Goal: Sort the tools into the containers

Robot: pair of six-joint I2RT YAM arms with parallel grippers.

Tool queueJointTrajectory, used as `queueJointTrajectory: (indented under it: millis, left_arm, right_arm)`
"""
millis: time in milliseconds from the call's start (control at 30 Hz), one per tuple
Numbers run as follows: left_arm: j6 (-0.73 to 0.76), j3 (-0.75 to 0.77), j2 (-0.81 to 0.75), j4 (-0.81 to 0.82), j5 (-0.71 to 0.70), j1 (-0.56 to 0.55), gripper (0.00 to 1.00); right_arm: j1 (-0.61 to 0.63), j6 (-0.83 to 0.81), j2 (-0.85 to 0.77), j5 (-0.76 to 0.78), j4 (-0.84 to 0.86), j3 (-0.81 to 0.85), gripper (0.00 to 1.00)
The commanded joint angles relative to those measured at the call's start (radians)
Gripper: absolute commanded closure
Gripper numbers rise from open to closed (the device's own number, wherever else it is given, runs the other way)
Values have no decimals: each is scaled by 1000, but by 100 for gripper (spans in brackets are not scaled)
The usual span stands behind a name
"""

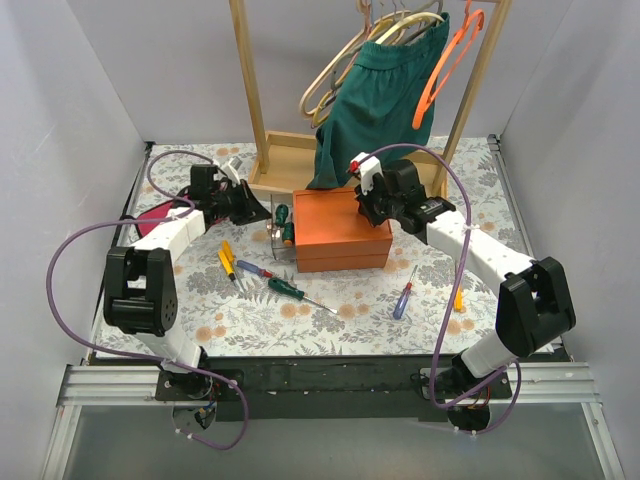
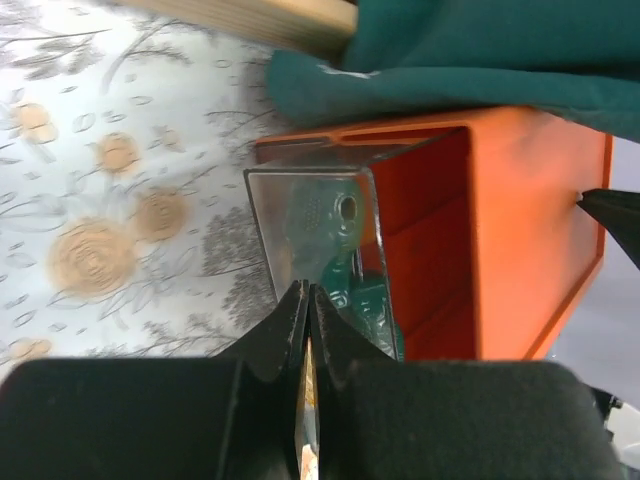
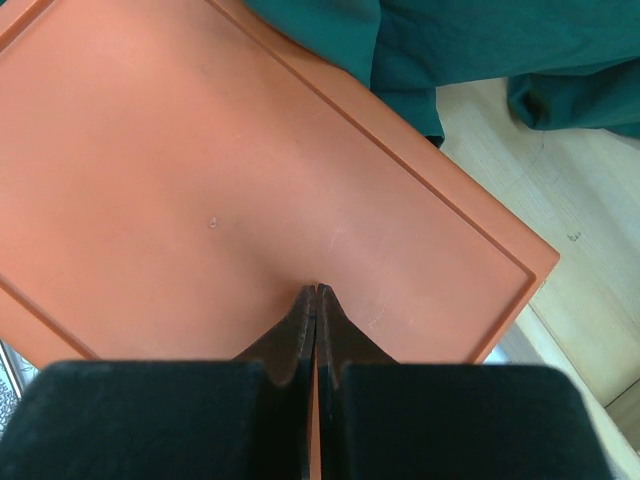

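Floral-printed cloth (image 1: 330, 322) bore a smooth orange rectangular box (image 1: 340, 235); at its nine o'clock a clear plastic box (image 2: 290, 220) held green-handled screwdrivers (image 1: 286, 233). We saw left gripper (image 2: 303, 290) and right gripper (image 3: 318, 290) pinched together, gripping nothing.

The frame's centre is blocked by the orange rectangular box (image 1: 342, 240), with the clear plastic box (image 1: 277, 234) just beside its left side. The upper centre is closed off by the wooden rack (image 1: 262, 150) and the hanging green cloth (image 1: 375, 100). Open floral tablecloth (image 1: 350, 322) is left at lower centre, between the scattered small screwdrivers (image 1: 285, 288).
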Motion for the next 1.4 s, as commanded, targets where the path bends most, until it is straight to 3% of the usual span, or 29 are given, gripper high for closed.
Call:
queueJointTrajectory:
  millis: [0,167,200,300,367,400,800,1000,1233,1367]
  left_arm:
    - [-16,24,-6,13,29,-103,100]
    - [-61,25,17,33,3,-166,100]
    - [-61,47,29,4,-70,-166,84]
    - [-68,19,11,5,-71,-162,64]
    - [-111,-13,-20,-68,-229,-162,46]
    - [-121,-40,-26,-79,-268,-162,42]
    - [-194,-89,32,-55,-261,-131,39]
    - [-200,-61,-6,131,124,-123,36]
    - [-193,-66,5,7,-37,-123,35]
    - [-210,-88,26,27,-42,-128,35]
  right_arm:
    - [-11,3,4,19,-69,-60,99]
    - [-11,5,-12,20,-66,-92,99]
    - [-14,6,-20,20,-69,-105,99]
    - [-17,5,-19,20,-72,-109,99]
    - [-23,9,-12,25,-72,-107,99]
    - [-25,9,-12,25,-72,-106,99]
    - [-36,14,-2,33,-78,-101,99]
    - [-48,12,-19,34,-78,-132,99]
    - [-53,16,-8,30,-81,-127,99]
    - [-54,8,-3,36,-78,-112,99]
